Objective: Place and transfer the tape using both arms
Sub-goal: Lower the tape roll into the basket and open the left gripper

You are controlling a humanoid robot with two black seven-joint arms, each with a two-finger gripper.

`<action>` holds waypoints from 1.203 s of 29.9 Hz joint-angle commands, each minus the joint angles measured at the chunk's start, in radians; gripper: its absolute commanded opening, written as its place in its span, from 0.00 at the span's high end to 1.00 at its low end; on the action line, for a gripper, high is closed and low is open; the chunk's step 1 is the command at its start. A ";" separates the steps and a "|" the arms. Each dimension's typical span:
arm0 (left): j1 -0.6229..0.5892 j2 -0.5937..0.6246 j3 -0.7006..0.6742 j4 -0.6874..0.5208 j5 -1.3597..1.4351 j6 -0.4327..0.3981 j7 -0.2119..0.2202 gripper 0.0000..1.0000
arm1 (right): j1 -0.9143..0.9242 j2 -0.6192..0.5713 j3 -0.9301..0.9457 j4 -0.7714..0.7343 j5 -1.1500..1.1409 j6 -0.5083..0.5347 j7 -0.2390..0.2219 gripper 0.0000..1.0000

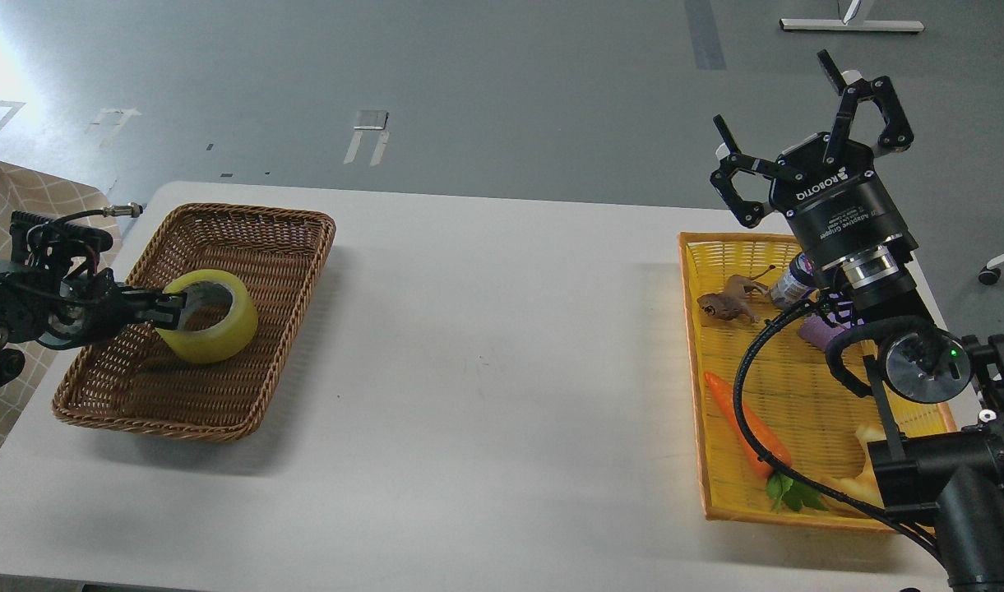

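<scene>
The yellow tape roll (214, 322) is in the brown wicker basket (247, 247) at the left of the table, tilted with its grey-white core facing up. My left gripper (171, 306) reaches in from the left and is shut on the roll's near-left wall. I cannot tell whether the roll rests on the basket floor or hangs just above it. My right gripper (806, 136) is raised above the far end of the yellow basket (692, 329), its fingers spread wide open and empty.
The yellow basket at the right holds a brown toy animal (728, 302), a small bottle (789, 281), a purple block (818, 330), a carrot (744, 436) and a pale piece. The white table (502, 345) lies between the baskets. A checked cloth (8, 197) is at far left.
</scene>
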 commanded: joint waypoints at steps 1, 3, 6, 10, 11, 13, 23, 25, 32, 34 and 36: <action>0.002 -0.009 0.000 0.009 0.000 0.002 0.001 1.00 | -0.001 0.000 0.001 0.002 0.001 0.000 0.000 0.00; 0.003 -0.009 0.002 0.009 0.000 0.001 0.001 1.00 | -0.001 0.000 0.000 0.003 -0.001 0.000 0.000 0.00; 0.014 -0.009 0.000 0.009 0.000 0.002 0.001 1.00 | -0.001 0.000 0.000 0.003 -0.001 0.000 0.000 0.00; 0.014 -0.009 0.002 0.010 0.001 0.002 0.001 1.00 | -0.001 0.000 0.001 0.003 -0.001 0.000 0.000 0.00; 0.014 -0.009 0.002 0.013 0.000 0.002 0.002 1.00 | -0.001 0.000 0.001 0.003 -0.001 0.000 0.000 0.00; 0.014 -0.009 0.000 0.018 0.001 0.002 0.004 0.83 | -0.001 0.001 0.000 0.002 0.001 0.000 0.000 0.00; 0.014 -0.011 -0.004 0.018 -0.050 0.008 0.002 0.39 | -0.001 0.001 0.001 0.002 -0.001 0.000 0.000 0.00; 0.014 -0.009 0.000 0.017 -0.110 0.028 0.002 0.31 | -0.001 0.001 0.001 0.002 -0.001 0.000 0.000 0.00; 0.014 0.000 -0.006 0.012 -0.152 0.054 0.002 0.11 | -0.001 0.000 0.001 0.002 -0.001 0.000 0.000 0.00; 0.011 0.006 -0.012 0.001 -0.170 0.054 0.001 0.07 | -0.001 0.000 0.001 0.002 -0.001 0.000 0.000 0.00; 0.006 0.009 -0.015 -0.006 -0.218 0.054 -0.001 0.03 | -0.001 0.000 0.001 0.002 -0.001 0.000 0.000 0.00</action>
